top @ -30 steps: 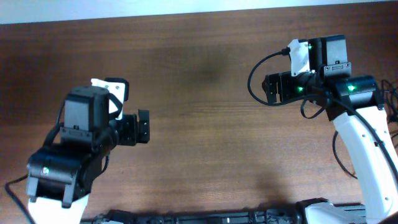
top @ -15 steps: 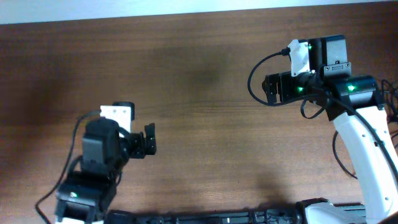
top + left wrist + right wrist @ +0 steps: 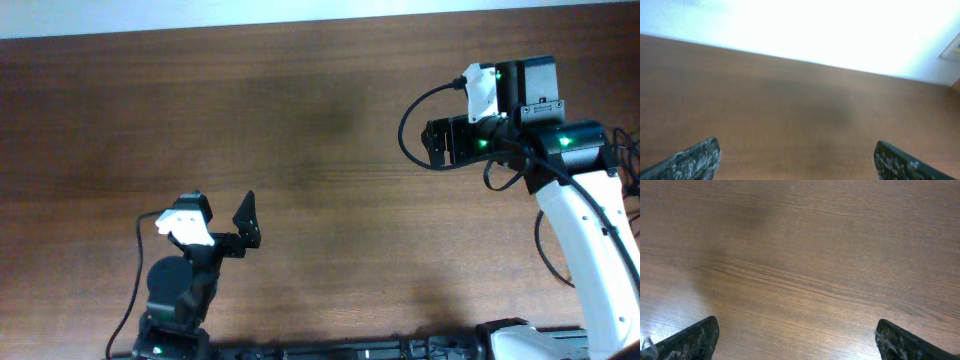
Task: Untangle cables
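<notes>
The cables are in only one of the three views, the overhead one, where they lie black and tangled at the right edge. The other black cords to see are the wires fixed on the two arms, and these belong to the robot, not to the task.

The left gripper is at the near left part of the table, on an arm folded close to its base. Its jaws are spread wide with nothing between them. Its own camera looks across the wood to the far edge and a bright wall, so the wrist is tilted up, not aimed at a place of work.

The right gripper hangs over the far right part of the table, jaws also spread wide and holding nothing. Its camera sees only wood grain below.

I judge that only the right arm waits in a rest pose while the left arm is moving, the two apart from each other and off the middle. With the cables only at the edge of one view, I cannot tell if the untangling has not begun or is finished.
</notes>
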{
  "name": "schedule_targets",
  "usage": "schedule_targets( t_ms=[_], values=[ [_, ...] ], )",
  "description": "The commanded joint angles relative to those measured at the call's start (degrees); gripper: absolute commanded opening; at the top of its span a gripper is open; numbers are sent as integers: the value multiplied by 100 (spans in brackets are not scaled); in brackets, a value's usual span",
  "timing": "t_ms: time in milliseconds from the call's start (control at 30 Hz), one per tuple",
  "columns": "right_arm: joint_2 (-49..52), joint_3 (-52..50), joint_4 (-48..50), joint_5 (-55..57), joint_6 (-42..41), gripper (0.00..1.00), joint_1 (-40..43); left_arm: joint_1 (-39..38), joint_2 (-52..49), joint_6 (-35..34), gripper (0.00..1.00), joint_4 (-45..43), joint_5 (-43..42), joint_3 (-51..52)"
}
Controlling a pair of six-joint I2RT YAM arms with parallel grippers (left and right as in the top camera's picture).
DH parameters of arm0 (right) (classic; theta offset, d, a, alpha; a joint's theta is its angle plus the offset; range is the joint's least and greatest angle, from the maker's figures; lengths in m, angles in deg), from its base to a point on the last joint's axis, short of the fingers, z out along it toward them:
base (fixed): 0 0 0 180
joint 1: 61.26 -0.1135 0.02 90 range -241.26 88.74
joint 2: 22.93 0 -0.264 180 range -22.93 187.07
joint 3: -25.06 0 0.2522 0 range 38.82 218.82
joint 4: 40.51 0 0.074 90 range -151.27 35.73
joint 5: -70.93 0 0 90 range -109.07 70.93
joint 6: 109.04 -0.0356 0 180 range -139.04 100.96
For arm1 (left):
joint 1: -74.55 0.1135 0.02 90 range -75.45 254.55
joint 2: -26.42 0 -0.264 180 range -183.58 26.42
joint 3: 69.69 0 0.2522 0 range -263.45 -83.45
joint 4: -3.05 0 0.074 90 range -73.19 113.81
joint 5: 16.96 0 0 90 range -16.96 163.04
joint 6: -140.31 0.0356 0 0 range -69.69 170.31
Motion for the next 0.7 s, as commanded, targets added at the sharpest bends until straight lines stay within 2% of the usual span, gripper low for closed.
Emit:
schedule_targets(
  t_ms=[0,133,200,433,667],
  values=[
    [-44,33,13,52,17,99,-35,35,439,-70,99,-901,227,697],
    [-44,33,13,52,17,99,-35,39,758,-66,99,-1808,511,1320],
    [-44,33,13,52,17,99,-35,59,916,-68,99,-1897,605,1504],
    [-44,33,13,52,17,99,-35,391,1482,654,99,-1224,643,1495],
    [-44,33,13,52,17,99,-35,835,2151,1506,99,-15,343,1495]
  ],
)
